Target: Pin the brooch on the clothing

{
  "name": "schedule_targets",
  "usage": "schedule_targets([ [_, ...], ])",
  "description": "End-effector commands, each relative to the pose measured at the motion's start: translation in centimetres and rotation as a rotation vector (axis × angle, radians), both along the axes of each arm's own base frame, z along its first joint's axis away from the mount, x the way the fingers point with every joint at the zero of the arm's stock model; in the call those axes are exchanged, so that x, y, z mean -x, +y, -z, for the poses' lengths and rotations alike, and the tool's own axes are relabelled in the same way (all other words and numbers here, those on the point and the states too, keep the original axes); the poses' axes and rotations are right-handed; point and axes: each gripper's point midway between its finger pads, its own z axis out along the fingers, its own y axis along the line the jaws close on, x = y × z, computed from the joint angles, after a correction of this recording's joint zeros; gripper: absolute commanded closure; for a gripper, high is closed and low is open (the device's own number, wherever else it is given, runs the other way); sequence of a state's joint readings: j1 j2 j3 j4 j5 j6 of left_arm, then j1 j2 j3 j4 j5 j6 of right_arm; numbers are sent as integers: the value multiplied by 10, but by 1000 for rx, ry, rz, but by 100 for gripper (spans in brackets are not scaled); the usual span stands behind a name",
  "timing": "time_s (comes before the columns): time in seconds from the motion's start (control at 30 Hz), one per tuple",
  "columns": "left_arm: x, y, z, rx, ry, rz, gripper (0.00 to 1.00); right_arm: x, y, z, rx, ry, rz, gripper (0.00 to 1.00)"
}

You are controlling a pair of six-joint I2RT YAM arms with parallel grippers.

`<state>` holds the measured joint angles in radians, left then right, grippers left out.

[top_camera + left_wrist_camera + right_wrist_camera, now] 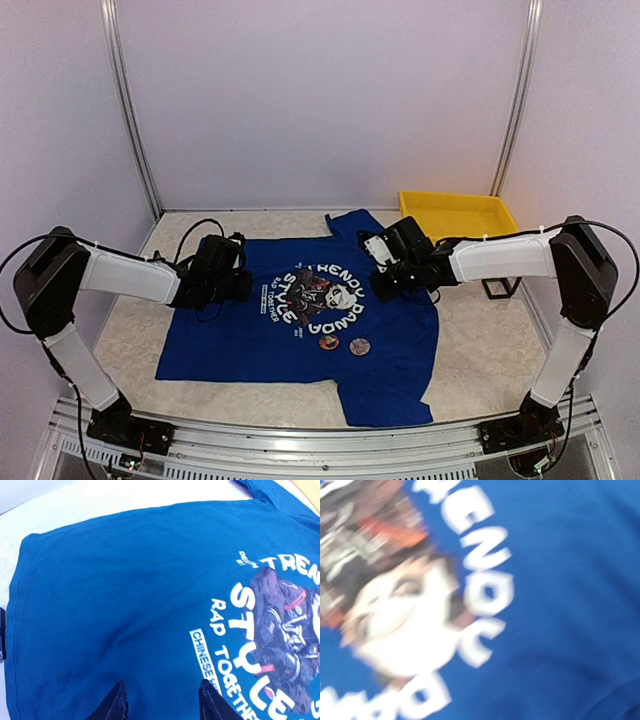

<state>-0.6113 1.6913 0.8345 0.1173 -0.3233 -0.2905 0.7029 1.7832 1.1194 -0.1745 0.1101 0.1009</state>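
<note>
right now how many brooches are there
2. One round brooch lies on the blue T-shirt below the panda print; the second brooch beside it. More could be hidden.

robot lab booth, white walls (320, 100), aluminium frame (133, 110)

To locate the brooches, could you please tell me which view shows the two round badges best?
Top external: both round badges sit on the blue T-shirt, below its print in the picture. The left wrist view shows shirt and print, no badges; the right wrist view, a blurred print close-up.
</note>
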Motion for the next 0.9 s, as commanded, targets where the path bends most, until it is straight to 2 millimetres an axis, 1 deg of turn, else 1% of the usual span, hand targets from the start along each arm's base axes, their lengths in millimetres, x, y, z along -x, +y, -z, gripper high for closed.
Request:
schedule_targets([
  [0.0, 37, 2, 4, 30, 52, -1, 55, 62, -1, 33, -5, 210, -38, 88],
  [0.03, 45, 2, 7, 35, 67, 3, 55, 74, 1, 40, -12, 254, -53, 89],
  [0.1, 60, 4, 10, 64, 90, 4, 54, 94, -1, 56, 7, 325, -57, 91],
  [0.17, 75, 12, 19, 90, 121, -12, 54, 108, -10, 72, 41, 375, -35, 91],
  [0.27, 92, 23, 32, 106, 161, -36, 54, 125, -27, 84, 59, 408, 8, 92],
  [0.4, 112, 30, 48, 128, 215, -56, 54, 143, -34, 81, 18, 437, 11, 91],
  [0.47, 119, 32, 51, 126, 224, -62, 54, 143, -34, 73, 8, 426, 11, 91],
  [0.5, 121, 32, 52, 121, 227, -64, 54, 141, -33, 67, -3, 410, 9, 90],
  [0.57, 121, 33, 51, 114, 226, -59, 54, 130, -29, 50, -24, 339, 2, 84],
  [0.63, 113, 28, 37, 105, 179, -36, 54, 109, -24, 21, -73, 213, 8, 73],
  [0.7, 97, 25, 9, 89, 89, -20, 51, 84, -24, -17, -156, 91, 20, 59],
  [0.77, 75, 25, -24, 95, -7, -23, 48, 58, -31, -52, -235, -15, 38, 49],
  [0.8, 64, 26, -40, 109, -47, -31, 45, 46, -41, -66, -261, -59, 55, 43],
  [0.83, 53, 26, -55, 130, -86, -35, 41, 33, -53, -80, -284, -111, 83, 39],
  [0.87, 42, 26, -70, 154, -127, -35, 38, 21, -70, -90, -302, -156, 125, 36],
])
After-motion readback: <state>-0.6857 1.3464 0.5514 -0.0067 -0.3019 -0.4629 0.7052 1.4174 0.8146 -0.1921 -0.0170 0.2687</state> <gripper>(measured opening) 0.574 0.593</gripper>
